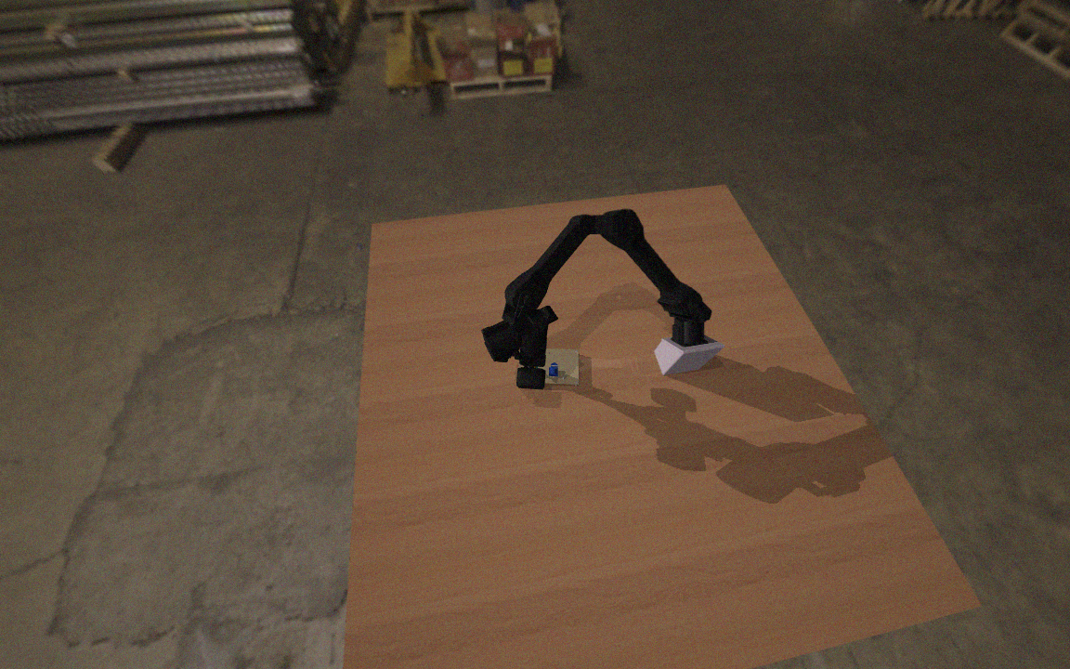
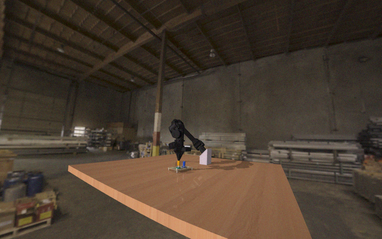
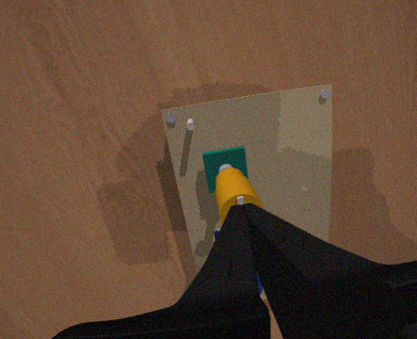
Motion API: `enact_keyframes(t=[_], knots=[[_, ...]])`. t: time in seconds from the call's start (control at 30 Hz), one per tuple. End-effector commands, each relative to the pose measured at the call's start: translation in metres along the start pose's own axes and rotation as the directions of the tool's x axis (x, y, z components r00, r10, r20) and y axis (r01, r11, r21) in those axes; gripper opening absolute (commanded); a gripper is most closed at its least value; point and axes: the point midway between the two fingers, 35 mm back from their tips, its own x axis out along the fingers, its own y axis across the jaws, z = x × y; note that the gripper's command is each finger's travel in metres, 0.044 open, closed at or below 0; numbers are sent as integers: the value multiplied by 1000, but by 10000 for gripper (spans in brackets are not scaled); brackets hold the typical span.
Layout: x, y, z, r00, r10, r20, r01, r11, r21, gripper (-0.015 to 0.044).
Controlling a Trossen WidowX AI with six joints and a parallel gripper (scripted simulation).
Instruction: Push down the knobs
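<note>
The pale circuit board [image 1: 569, 359] [image 2: 186, 168] [image 3: 307, 113] stands on short legs. A yellow knob [image 2: 178, 163] [image 3: 233, 185] stands upright over the green potentiometer [image 3: 213, 165], with a stretch of bare shaft showing between them. My gripper [image 2: 178, 159] [image 3: 241, 214] is shut and empty; its tips are at the top of the yellow knob, touching it or very near. A blue knob [image 1: 553, 369] [image 2: 184, 163] stands beside the yellow one, mostly hidden behind my fingers in the wrist view. How far down the blue knob sits is too small to tell.
A small white post [image 3: 190, 124] rises from the board near one corner. The arm's pale wedge-shaped base [image 1: 686, 358] [image 2: 205, 157] stands on the wooden table [image 1: 606, 516] [image 2: 230, 193], to the right of the board in the top and exterior views.
</note>
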Motion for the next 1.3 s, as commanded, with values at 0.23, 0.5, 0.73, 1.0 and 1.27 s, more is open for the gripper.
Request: enact_keyframes(t=[0.23, 0.5, 0.73, 1.0, 1.27], knots=[[3, 0, 0, 1000, -3, 0, 3, 1000, -5, 0], [3, 0, 0, 1000, -3, 0, 3, 1000, -5, 0], [7, 0, 0, 1000, -3, 0, 3, 1000, -5, 0], [7, 0, 0, 1000, -3, 0, 3, 1000, -5, 0], [10, 0, 0, 1000, -3, 0, 3, 1000, -5, 0]])
